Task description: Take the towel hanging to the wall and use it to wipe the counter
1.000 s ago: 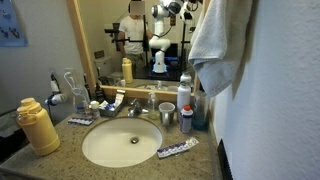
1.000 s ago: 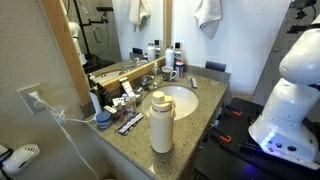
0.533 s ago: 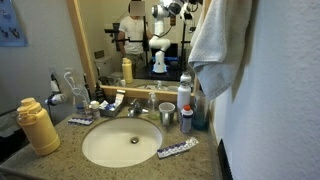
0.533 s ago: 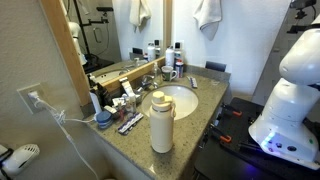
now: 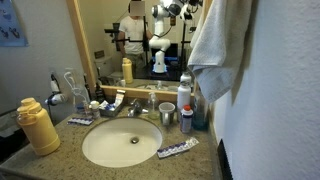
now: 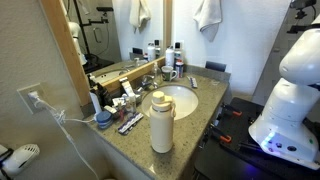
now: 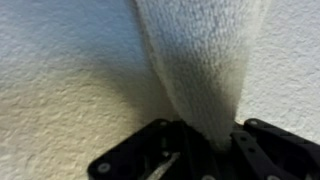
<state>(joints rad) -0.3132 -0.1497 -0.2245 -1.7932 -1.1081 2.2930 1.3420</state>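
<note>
The pale terry towel (image 7: 200, 60) hangs in folds against the rough white wall (image 7: 60, 70). In the wrist view my gripper (image 7: 205, 135) is shut on the towel's upper part, and the cloth runs down between the black fingers (image 7: 150, 150). Both exterior views show the towel (image 5: 215, 45) (image 6: 208, 12) hanging above the far end of the speckled granite counter (image 5: 60, 150) (image 6: 185, 125). The oval white sink (image 5: 120, 145) (image 6: 178, 100) is set into the counter. I cannot make out the gripper itself in the exterior views.
A yellow bottle (image 5: 38, 127) (image 6: 161, 122) stands near the counter's front end. A cup (image 5: 166, 114), tall bottles (image 5: 185, 100) and a flat tube (image 5: 177, 149) crowd the area under the towel. The wood-framed mirror (image 5: 130, 40) lines the back. My white base (image 6: 290, 100) stands beside the vanity.
</note>
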